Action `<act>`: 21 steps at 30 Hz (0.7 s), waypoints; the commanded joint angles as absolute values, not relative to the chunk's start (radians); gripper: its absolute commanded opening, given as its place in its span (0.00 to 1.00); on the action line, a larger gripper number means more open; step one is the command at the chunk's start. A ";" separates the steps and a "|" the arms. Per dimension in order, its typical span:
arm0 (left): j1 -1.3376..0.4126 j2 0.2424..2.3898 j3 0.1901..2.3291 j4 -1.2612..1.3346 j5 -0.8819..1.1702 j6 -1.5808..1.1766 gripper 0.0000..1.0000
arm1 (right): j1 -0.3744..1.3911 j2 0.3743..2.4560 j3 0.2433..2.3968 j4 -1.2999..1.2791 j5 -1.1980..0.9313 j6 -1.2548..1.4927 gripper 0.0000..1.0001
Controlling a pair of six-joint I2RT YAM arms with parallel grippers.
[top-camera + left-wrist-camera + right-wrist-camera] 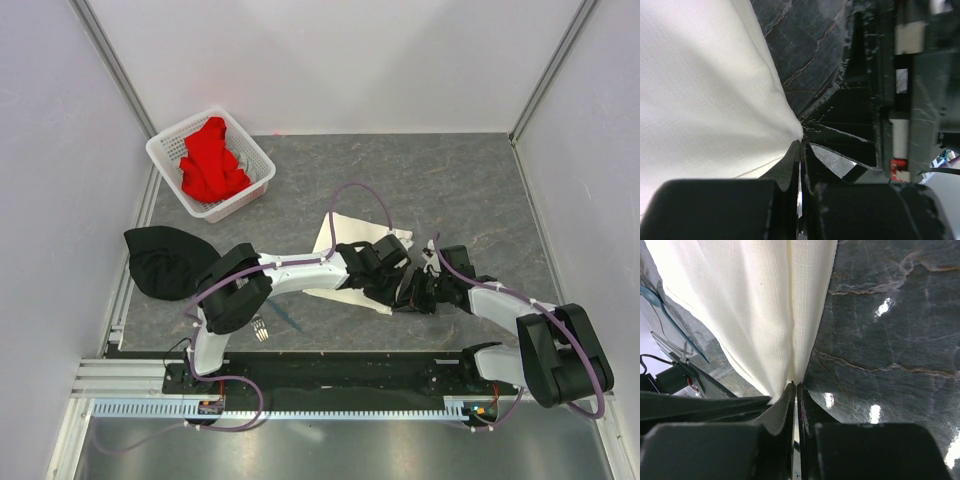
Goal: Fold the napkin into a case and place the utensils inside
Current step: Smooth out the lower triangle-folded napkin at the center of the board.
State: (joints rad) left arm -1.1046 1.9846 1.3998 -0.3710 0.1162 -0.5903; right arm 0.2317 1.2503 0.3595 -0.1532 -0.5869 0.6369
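Observation:
The cream-white napkin (336,236) lies mid-table, mostly covered by my two arms. My left gripper (392,268) is shut on a pinched corner of it; the left wrist view shows the cloth (705,90) gathered into the closed fingertips of that gripper (802,141). My right gripper (422,292) is shut on a bunched edge, and the right wrist view shows the fabric (765,305) drawn up in folds into that gripper (795,386). The silver fork (262,328) and blue spoon (284,318) lie near the front edge, left of the napkin. The spoon also shows in the right wrist view (654,294).
A white perforated basket (163,150) holding a red cloth (211,160) stands at the back left. A black cloth (165,260) lies at the left edge. The dark marbled tabletop (470,190) has walls on three sides.

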 commanded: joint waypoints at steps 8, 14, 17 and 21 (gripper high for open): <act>-1.131 2.049 1.439 -0.354 0.150 -0.634 0.02 | 0.236 1.177 0.347 -0.169 -0.574 0.664 0.11; -1.129 1.994 1.393 -0.290 0.133 -0.660 0.10 | 0.236 1.105 0.354 -0.274 -0.508 0.655 0.33; -1.126 1.942 1.350 -0.253 0.127 -0.675 0.23 | 0.235 1.068 0.367 -0.319 -0.476 0.652 0.38; -1.118 1.872 1.281 -0.193 0.163 -0.692 0.37 | 0.233 1.031 0.403 -0.370 -0.457 0.634 0.41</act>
